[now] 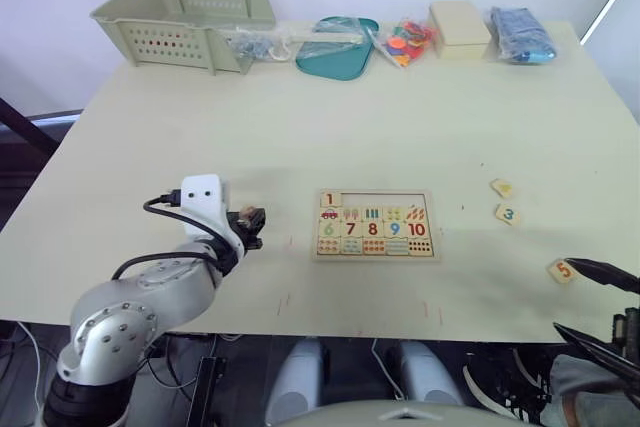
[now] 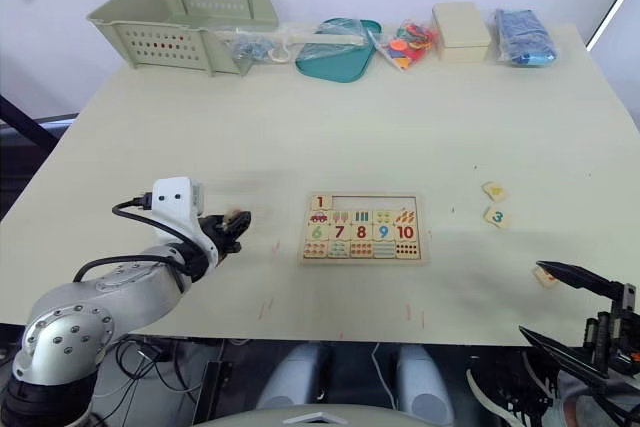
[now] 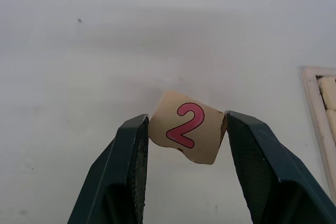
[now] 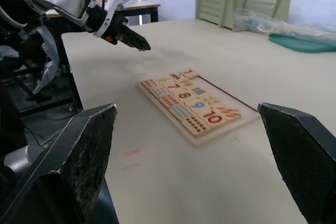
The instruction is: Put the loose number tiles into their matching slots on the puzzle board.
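The puzzle board (image 1: 375, 224) lies flat at the table's middle. Its rows of pictures, dots and numbers 6 to 10 are filled. Tile 1 (image 1: 331, 199) sits in the top row's leftmost slot, and the other slots (image 1: 385, 199) in that row are bare. My left gripper (image 1: 250, 219) hovers left of the board, shut on the pink 2 tile (image 3: 186, 132), which is tilted between the fingers. Three loose tiles lie to the right: a yellow-digit one (image 1: 502, 187), the blue 3 (image 1: 508, 214) and the 5 (image 1: 561, 270). My right gripper (image 1: 563, 295) stands open at the table's front right, one fingertip beside the 5.
Along the far edge stand a green perforated basket (image 1: 190, 17), a teal tray (image 1: 337, 47), a bag of colourful pieces (image 1: 405, 42), a cream box (image 1: 458, 27) and a blue bag (image 1: 520, 34). Bare tabletop surrounds the board.
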Action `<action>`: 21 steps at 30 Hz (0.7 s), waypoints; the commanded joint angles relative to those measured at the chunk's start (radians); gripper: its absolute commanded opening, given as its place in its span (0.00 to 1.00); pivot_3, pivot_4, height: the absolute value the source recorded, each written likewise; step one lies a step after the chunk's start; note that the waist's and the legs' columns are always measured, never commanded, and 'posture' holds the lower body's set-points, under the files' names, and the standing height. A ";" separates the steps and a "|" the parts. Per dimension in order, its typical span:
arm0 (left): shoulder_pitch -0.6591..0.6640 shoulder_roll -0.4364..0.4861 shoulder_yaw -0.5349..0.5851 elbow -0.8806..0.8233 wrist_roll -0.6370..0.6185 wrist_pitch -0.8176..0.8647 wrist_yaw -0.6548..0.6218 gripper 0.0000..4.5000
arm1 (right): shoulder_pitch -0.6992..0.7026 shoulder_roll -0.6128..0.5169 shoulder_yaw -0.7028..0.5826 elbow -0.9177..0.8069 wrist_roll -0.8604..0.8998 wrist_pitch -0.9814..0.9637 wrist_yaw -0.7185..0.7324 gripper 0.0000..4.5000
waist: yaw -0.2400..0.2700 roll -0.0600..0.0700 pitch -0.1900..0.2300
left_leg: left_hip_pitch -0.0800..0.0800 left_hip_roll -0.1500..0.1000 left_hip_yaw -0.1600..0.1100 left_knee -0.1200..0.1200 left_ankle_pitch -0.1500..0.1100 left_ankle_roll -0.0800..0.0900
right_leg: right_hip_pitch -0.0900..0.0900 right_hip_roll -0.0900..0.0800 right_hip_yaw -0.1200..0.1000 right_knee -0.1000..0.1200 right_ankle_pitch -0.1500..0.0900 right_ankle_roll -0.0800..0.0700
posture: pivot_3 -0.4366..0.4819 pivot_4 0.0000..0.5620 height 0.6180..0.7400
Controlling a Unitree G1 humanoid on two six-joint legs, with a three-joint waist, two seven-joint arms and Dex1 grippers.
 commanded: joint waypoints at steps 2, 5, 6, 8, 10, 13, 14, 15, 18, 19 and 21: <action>-0.022 -0.043 -0.022 0.008 0.011 0.003 0.030 0.41 | 0.000 -0.023 -0.043 0.027 0.020 -0.004 0.041 1.00 | 0.000 0.000 0.000 | 0.000 0.000 0.001 0.000 0.000 0.000 | 0.000 0.000 0.000 0.000 0.000 0.000 | 0.48 0.27 1.00; -0.028 -0.063 -0.037 0.020 0.013 0.017 0.039 0.41 | -0.001 -0.029 -0.041 0.031 0.020 0.003 0.051 1.00 | 0.000 0.000 0.000 | 0.000 0.000 0.003 0.000 0.000 0.000 | 0.000 0.001 0.000 0.000 0.000 0.000 | 0.48 0.27 1.00; -0.027 -0.067 -0.039 0.022 0.015 0.022 0.043 0.41 | -0.001 -0.030 -0.040 0.030 0.021 0.005 0.053 1.00 | 0.000 0.000 0.000 | 0.000 0.000 0.003 0.000 0.000 0.000 | 0.000 0.001 0.000 0.000 0.000 0.000 | 0.48 0.27 1.00; -0.027 -0.073 -0.042 0.025 0.017 0.031 0.047 0.41 | -0.002 -0.030 -0.037 0.024 0.022 0.010 0.051 1.00 | 0.000 0.000 0.000 | 0.000 0.000 0.003 0.000 0.000 0.000 | 0.000 0.001 0.000 0.000 0.000 0.000 | 0.48 0.27 1.00; -0.027 -0.077 -0.049 0.026 0.019 0.036 0.038 0.41 | -0.004 -0.028 -0.034 0.019 0.020 0.012 0.047 1.00 | 0.001 0.000 0.000 | 0.000 0.000 0.003 0.000 0.000 0.000 | 0.000 0.001 0.000 0.000 0.000 0.000 | 0.48 0.27 1.00; -0.021 -0.086 -0.047 0.026 0.019 0.043 0.061 0.41 | -0.006 -0.027 -0.032 0.015 0.019 0.016 0.044 1.00 | 0.001 0.000 0.000 | 0.000 0.000 0.003 0.000 0.000 0.000 | 0.000 0.000 0.001 0.000 0.000 0.000 | 0.48 0.27 1.00; -0.019 -0.087 -0.047 0.023 0.021 0.046 0.065 0.41 | -0.006 -0.027 -0.031 0.011 0.019 0.018 0.041 1.00 | 0.001 0.000 0.000 | 0.000 0.000 0.003 0.000 0.000 0.000 | 0.000 0.000 0.001 0.000 0.000 0.000 | 0.48 0.27 1.00; -0.016 -0.091 -0.048 0.020 0.020 0.049 0.071 0.41 | -0.006 -0.027 -0.029 0.006 0.019 0.021 0.038 1.00 | 0.001 0.000 0.000 | 0.000 0.000 0.003 0.000 0.000 0.000 | 0.000 0.000 0.001 0.000 0.000 0.000 | 0.48 0.27 1.00; -0.005 -0.101 -0.050 0.011 0.009 0.055 0.084 0.41 | -0.007 -0.033 -0.028 -0.002 0.021 0.033 0.036 1.00 | 0.001 0.000 0.000 | 0.000 0.000 0.003 0.000 0.000 0.000 | 0.000 0.001 0.001 0.000 0.000 0.000 | 0.48 0.27 1.00; 0.006 -0.106 -0.047 0.009 -0.006 0.053 0.093 0.41 | -0.010 -0.037 -0.028 -0.004 0.021 0.039 0.035 1.00 | 0.001 0.000 0.000 | 0.000 0.000 0.003 0.000 0.000 0.000 | 0.000 0.000 0.001 0.000 0.000 0.000 | 0.48 0.27 1.00; 0.020 -0.109 -0.041 0.004 -0.016 0.052 0.104 0.63 | -0.014 -0.042 -0.026 -0.006 0.021 0.048 0.036 1.00 | 0.000 0.001 -0.001 | 0.000 0.000 0.003 0.000 0.000 0.000 | 0.000 0.000 0.001 0.000 0.000 0.000 | 0.48 0.27 1.00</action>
